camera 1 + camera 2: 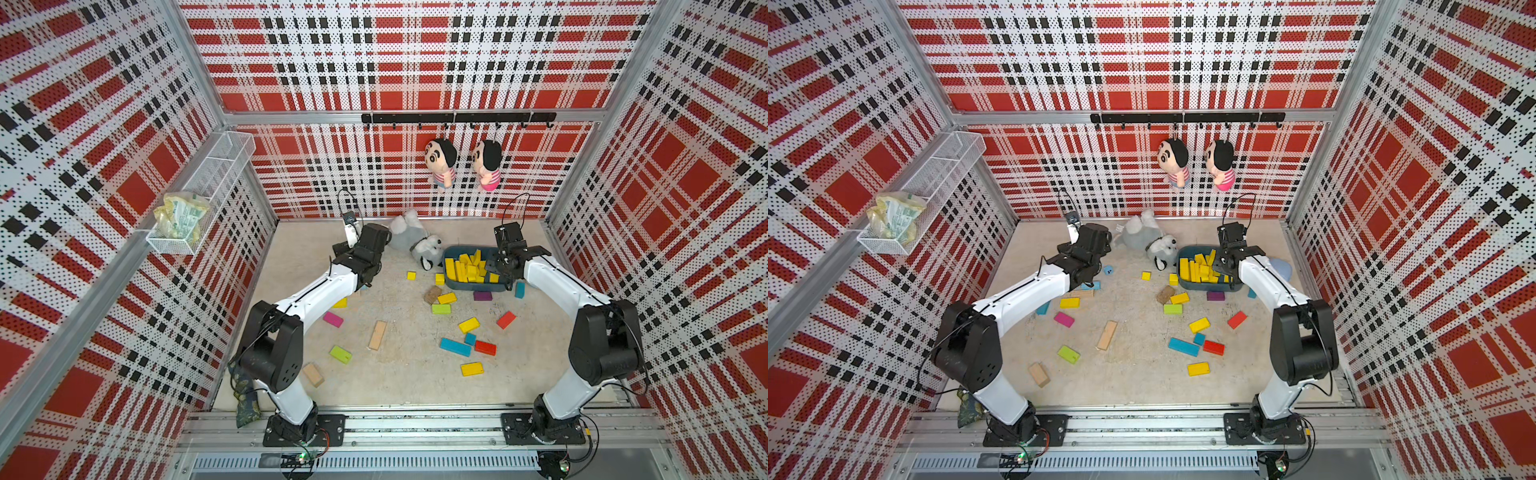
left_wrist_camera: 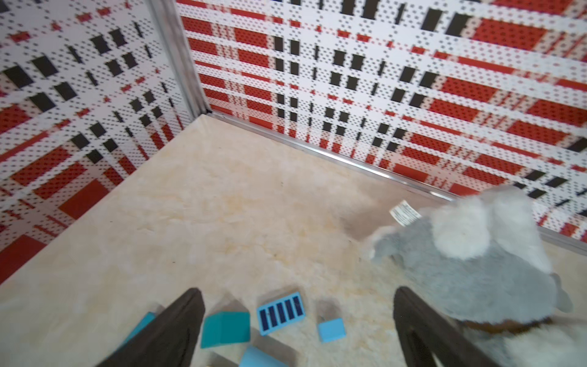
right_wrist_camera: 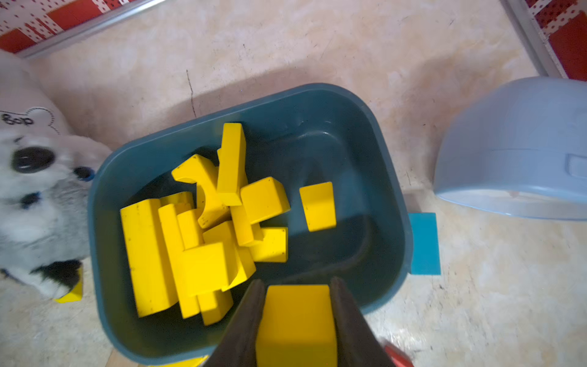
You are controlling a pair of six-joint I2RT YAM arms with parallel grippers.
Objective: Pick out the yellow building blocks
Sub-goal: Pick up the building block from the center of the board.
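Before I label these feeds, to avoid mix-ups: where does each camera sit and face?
Top views: high in front, looking down and back across the table; left arm and right arm show.
Left wrist: on the left arm, facing the back left corner; open left claw above blue blocks.
Right wrist: on the right arm, looking into the bin; right claw grips a yellow block.
Shared: plush dog, in all.
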